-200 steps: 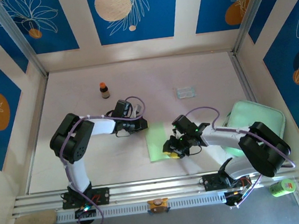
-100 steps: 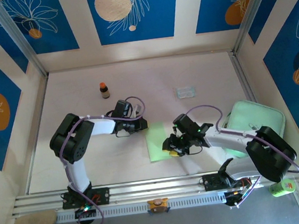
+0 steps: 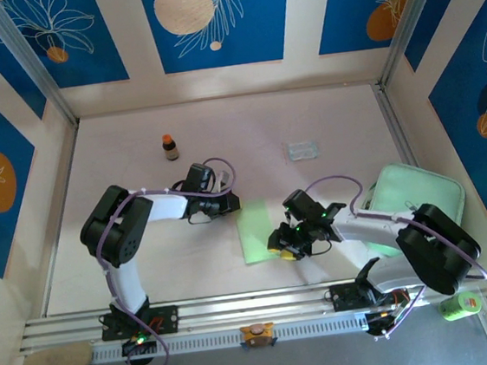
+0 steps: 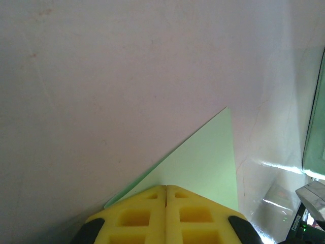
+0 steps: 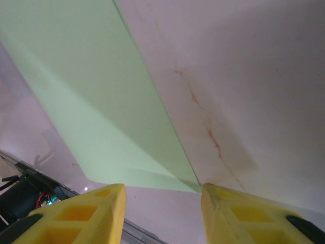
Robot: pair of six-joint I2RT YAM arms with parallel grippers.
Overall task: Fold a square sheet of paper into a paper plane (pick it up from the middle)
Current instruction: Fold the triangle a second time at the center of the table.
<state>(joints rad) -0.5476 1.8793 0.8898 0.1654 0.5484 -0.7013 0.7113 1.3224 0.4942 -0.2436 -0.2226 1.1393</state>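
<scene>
Early in the fold, by my reading: the square sheet of paper [image 3: 259, 229] lies flat on the tabletop [image 3: 324, 122], with no dart shape yet. At its 5 o'clock corner the right hand [image 5: 161, 201] sits low with its fingers spread apart, gripping nothing. At the 11 o'clock corner the left hand [image 4: 166, 203] has its fingers pressed together over the paper; I cannot tell whether it pinches or merely pins. Next, the right hand probably needs to close on that corner and carry it across while the left anchors.

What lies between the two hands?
In the top view, the thin pale green paper sheet lies flat between the left hand and right hand.
</scene>
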